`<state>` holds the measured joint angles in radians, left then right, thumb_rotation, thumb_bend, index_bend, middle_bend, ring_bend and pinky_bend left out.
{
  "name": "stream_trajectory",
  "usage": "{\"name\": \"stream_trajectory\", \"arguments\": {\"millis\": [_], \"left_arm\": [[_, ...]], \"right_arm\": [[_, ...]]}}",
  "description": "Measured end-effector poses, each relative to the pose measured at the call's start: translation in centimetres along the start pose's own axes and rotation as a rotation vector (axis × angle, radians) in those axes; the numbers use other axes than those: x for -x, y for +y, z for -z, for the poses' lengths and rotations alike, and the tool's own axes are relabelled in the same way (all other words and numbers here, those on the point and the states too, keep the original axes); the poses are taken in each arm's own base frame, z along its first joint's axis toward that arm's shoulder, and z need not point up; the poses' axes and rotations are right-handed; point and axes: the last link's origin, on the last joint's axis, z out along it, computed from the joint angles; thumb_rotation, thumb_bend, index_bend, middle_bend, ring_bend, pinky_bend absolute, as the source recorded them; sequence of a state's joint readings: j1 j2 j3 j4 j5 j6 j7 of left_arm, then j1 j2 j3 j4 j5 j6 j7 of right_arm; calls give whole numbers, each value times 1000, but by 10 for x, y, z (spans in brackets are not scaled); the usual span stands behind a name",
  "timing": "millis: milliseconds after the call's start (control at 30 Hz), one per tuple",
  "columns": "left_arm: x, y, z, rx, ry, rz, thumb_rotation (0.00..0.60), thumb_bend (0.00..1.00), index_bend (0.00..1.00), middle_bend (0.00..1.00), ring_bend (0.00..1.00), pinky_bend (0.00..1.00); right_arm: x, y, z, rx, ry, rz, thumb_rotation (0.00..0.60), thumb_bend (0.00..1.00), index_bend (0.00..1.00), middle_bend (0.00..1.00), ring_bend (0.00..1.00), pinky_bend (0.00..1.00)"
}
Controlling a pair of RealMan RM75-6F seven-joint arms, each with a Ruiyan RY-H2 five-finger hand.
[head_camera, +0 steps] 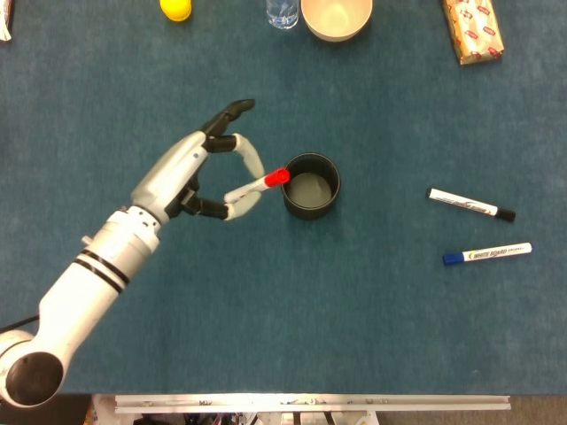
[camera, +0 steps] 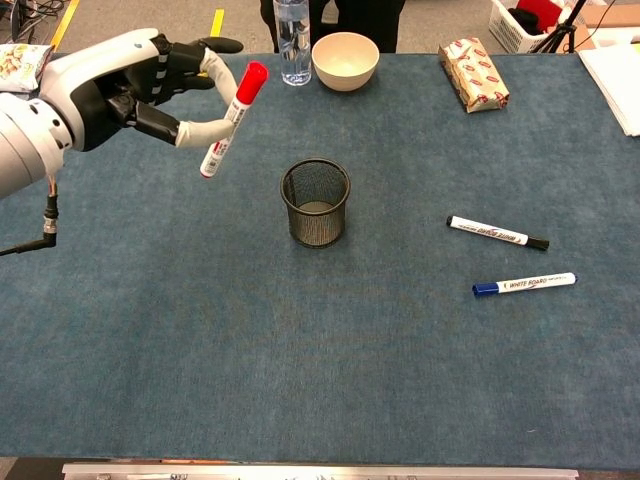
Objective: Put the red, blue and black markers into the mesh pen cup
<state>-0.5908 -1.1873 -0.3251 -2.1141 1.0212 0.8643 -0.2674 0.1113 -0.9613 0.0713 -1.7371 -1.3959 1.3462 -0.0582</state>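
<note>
Left hand (head_camera: 190, 173) pinches red marker (head_camera: 257, 186) around its middle, other fingers spread. Marker tilted, cap up-right, just left of mesh pen cup (camera: 315, 203) at frame centre. Right hand not in view.

Far edge of bench (camera: 300, 380), blue-green cloth cover: yellow ball-like object (camera: 197, 60) at left, clear plastic bottle (camera: 292, 30) just left of a cream bowl (camera: 345, 60), bowl upright. Wrapped packet (camera: 474, 74), red and white print, lying further right. White sheets (camera: 615, 75) at right edge. Snack bag (camera: 25, 66) at far left corner.
</note>
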Motion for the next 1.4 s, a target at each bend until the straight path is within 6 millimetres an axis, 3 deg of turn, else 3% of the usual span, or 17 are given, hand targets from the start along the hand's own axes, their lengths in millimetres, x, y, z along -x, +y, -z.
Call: {"name": "stream_trajectory", "arguments": {"millis": [333,600,1033,1400], "left_arm": [[8,4,-23,38,-19,273,600,323,644,47,13,0],[21,-8,-50,66,-22,399,600,322,644,46,13,0],[43,-32,-72,82,-2,487,600,322,642,47,13,0],[59,-40,-83,96,-4,510,600,323,642,47,12,0]], "right_arm": [[0,1,1,5,-3,2,600,0,150,231,160,310],[0,2,2,6,-4,2,600,0,150,231,160,309],[1,7,5,21,-12,7,600,0,150,231,160,310],[2,10,8,28,-15,5,600,0,150,231,160,309]]}}
